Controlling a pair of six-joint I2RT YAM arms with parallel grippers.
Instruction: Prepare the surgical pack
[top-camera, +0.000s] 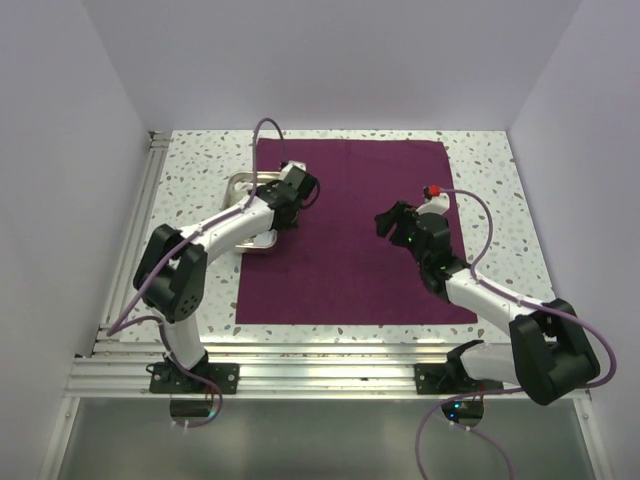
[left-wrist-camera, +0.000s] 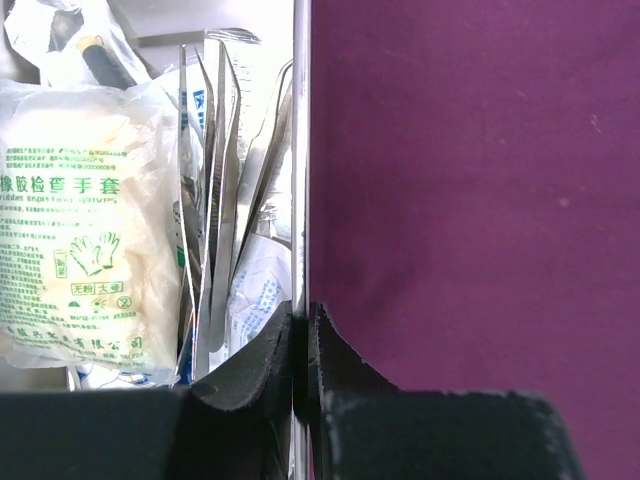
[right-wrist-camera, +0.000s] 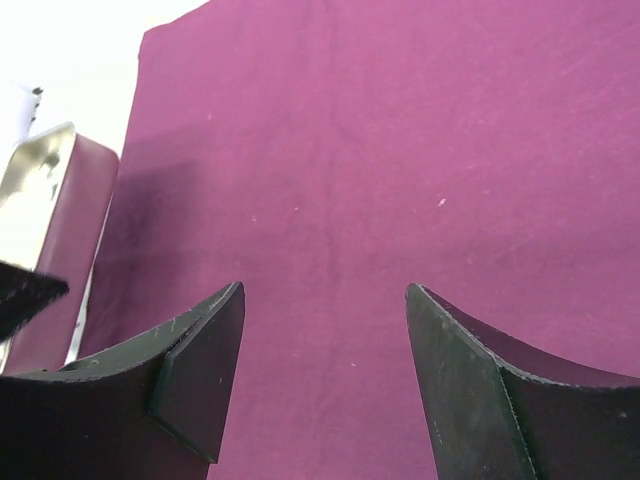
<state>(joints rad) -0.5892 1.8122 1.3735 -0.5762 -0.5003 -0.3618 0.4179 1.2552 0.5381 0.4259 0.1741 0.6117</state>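
The deep purple cloth (top-camera: 370, 260) lies spread flat on the table. The shiny steel tray (top-camera: 240, 181) sits at the cloth's left edge. My left gripper (top-camera: 284, 208) is shut on the tray's right rim (left-wrist-camera: 300, 150), with the jaws pinching the thin steel edge (left-wrist-camera: 303, 322). The tray holds a white glove packet (left-wrist-camera: 75, 230), steel forceps (left-wrist-camera: 215, 200) and sachets. My right gripper (top-camera: 393, 222) is open and empty and hovers over the middle right of the cloth (right-wrist-camera: 380, 150). The right wrist view shows the tray (right-wrist-camera: 35, 190) off to the left.
The speckled tabletop (top-camera: 200, 160) shows around the cloth. White walls enclose the left, back and right sides. An aluminium rail (top-camera: 300, 370) runs along the near edge by the arm bases.
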